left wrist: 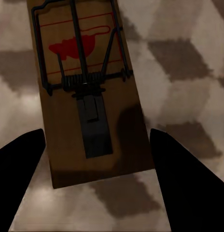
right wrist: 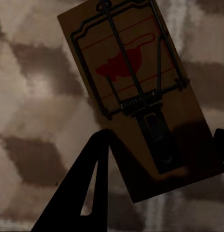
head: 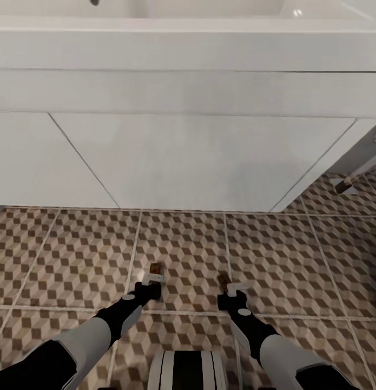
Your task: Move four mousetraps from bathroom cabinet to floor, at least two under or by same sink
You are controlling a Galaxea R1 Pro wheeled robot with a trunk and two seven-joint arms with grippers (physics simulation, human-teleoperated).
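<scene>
The left claw [head: 154,279] reaches down toward the bathroom floor [head: 74,244] at the near centre of the head view, a mousetrap [head: 154,268] at its tip. To its right the right claw [head: 231,286] does the same, with a second mousetrap [head: 223,280] tilted at its end. Both black-and-white arms come in from the near edge. Beyond the traps, the patterned tiles run up to a plain white flat-fronted unit [head: 198,162] that spans the far side, with a white sink [head: 209,8] set in its top. At far right, a small brown-and-dark object [head: 343,186] lies on the floor — too small to identify.

In the left wrist view, the left claw [left wrist: 95,176] is gripping: its two dark fingers [left wrist: 20,169] hold the first mousetrap [left wrist: 92,96] by its side edges, and the tan board, with dark wire and a red mark, is held above the tiles.

In the right wrist view, the right claw [right wrist: 162,166] has one dark finger [right wrist: 90,186] against the edge of the second mousetrap [right wrist: 141,101], and the other finger just shows at the board's opposite edge — it appears to pinch the board, which sits angled over the tiles.
</scene>
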